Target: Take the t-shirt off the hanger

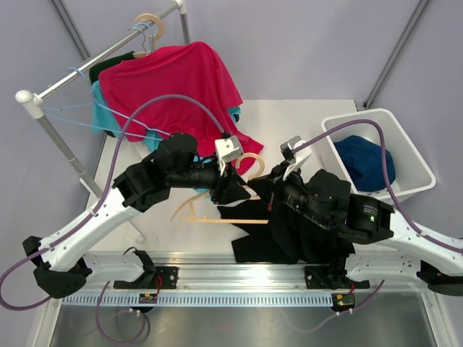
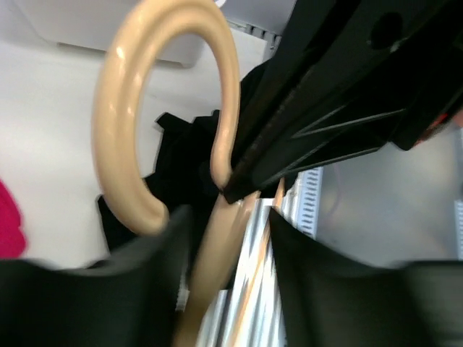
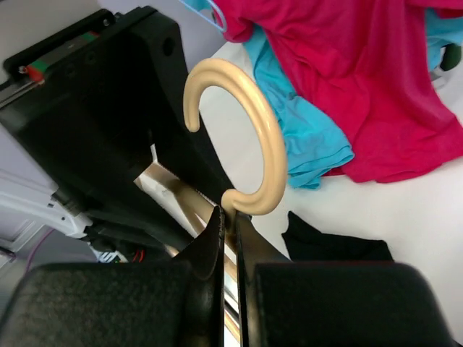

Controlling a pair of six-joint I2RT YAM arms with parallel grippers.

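Pink shirt (image 1: 181, 87), bin (image 1: 414, 155) flank the hanger (image 1: 217, 219) — black t-shirt (image 1: 278, 231) partly over it.

My left arm (image 1: 94, 217) and right arm (image 1: 412, 242) are white shells with bulky black joints, on black bases bolted to the silver rail (image 1: 239, 271). Beyond the rail, a purple cable (image 1: 381, 148) arcs over each arm. My left end effector (image 1: 236, 186) is matte black under a white camera block, and my right end effector (image 1: 266, 191) matches it. An orange light (image 1: 372, 212) glows toward the rail's right end.
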